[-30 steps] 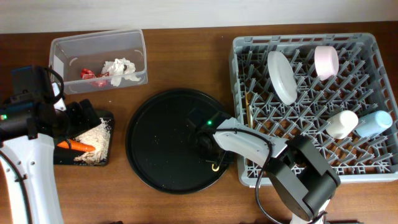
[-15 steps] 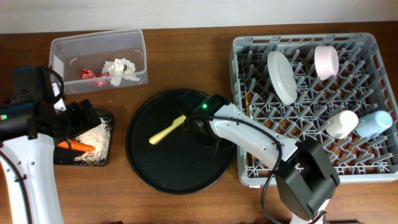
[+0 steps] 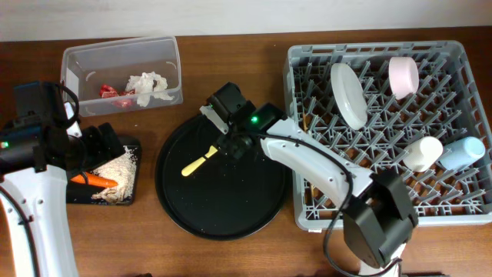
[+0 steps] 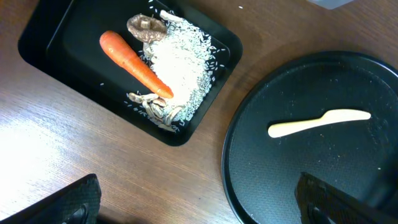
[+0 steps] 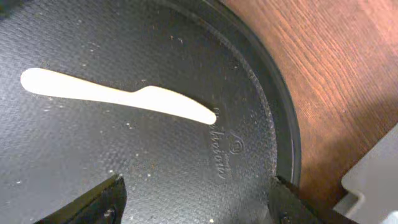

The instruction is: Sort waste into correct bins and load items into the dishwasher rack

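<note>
While the overhead view is showing the round black tray (image 3: 192, 208) in the middle of the surface, the pale yellow utensil (image 3: 201, 160) is lying loose on that tray's upper left part. The right end effector (image 3: 231, 131) is hovering above the tray's upper part, fingers spread wide and gripping nothing. The dishwasher rack (image 3: 296, 115) is sitting just right of the tray. Through the left wrist camera, the left end effector (image 4: 202, 205) is hanging wide and empty beside the tray's left edge, near the small black tray (image 4: 37, 37) carrying the carrot (image 4: 134, 65) and rice (image 4: 183, 68). Through the right wrist camera, the utensil is lying flat, its broader end pointing toward the tray's rim on the rack side. Lifting it well is probably calling for setting the fingers across the narrow handle, lowering until they are almost touching the tray's textured floor, then closing firmly, since so thin a piece is likely to slip.
</note>
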`<state>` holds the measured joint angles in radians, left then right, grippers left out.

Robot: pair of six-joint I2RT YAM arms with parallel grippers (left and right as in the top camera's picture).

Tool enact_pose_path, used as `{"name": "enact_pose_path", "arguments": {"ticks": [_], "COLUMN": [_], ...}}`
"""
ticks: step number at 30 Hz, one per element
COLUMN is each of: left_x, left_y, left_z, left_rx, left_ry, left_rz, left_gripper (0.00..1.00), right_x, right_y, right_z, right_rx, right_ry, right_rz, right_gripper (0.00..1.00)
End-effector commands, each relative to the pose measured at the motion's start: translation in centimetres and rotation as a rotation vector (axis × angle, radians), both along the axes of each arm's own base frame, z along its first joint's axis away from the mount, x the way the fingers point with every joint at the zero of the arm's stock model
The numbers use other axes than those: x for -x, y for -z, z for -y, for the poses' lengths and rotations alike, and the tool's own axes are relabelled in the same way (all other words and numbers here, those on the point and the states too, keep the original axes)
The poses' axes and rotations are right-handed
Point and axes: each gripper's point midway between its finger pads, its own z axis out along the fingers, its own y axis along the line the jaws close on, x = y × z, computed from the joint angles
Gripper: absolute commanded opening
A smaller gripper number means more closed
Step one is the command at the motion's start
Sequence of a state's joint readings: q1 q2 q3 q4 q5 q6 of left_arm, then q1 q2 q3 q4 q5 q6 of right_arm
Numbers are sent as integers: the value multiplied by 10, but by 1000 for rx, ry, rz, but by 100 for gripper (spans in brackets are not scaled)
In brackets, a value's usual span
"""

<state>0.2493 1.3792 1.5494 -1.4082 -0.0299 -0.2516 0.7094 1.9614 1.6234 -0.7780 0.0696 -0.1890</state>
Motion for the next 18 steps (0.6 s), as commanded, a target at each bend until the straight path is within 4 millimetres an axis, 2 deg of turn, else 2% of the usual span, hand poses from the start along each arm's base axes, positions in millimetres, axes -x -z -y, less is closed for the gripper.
{"name": "enact_pose_path", "arguments": {"ticks": [1,3,4,5,7,8,10,12,16,18], "left_x": [0,1,1,0,0,0,0,0,0,0], "left_y": [-1,0,0,-1,-1,-1,0,-1,-1,-1], "left_z": [0,0,0,0,0,0,0,0,0,0], "left_rx": [6,6,6,6,6,6,6,6,6,5], "left_ry": [-4,-3,-3,-3,-3,-3,-3,-3,-3,-3], "left_rz": [6,4,5,6,6,6,5,6,7,9], "left_gripper": [99,99,99,99,99,99,99,99,99,99], "right_x": [-22,-26,-27,-26,-21,-24,-35,-41,-30,-24], "right_y": [6,10,14,19,44,60,79,86,106,106], "right_z": [-5,-8,-6,-6,-1,-8,-25,-30,-19,-26], "right_rx": [-27,-38,-70,-131,-256,-291,-350,-367,-290,-294], "right_ry": [5,7,83,219,639,693,691,686,708,636], "right_rz": [40,43,13,-40,-207,-245,-257,-246,-283,-313], "right_gripper": [74,73,73,73,74,74,74,70,67,57]}}
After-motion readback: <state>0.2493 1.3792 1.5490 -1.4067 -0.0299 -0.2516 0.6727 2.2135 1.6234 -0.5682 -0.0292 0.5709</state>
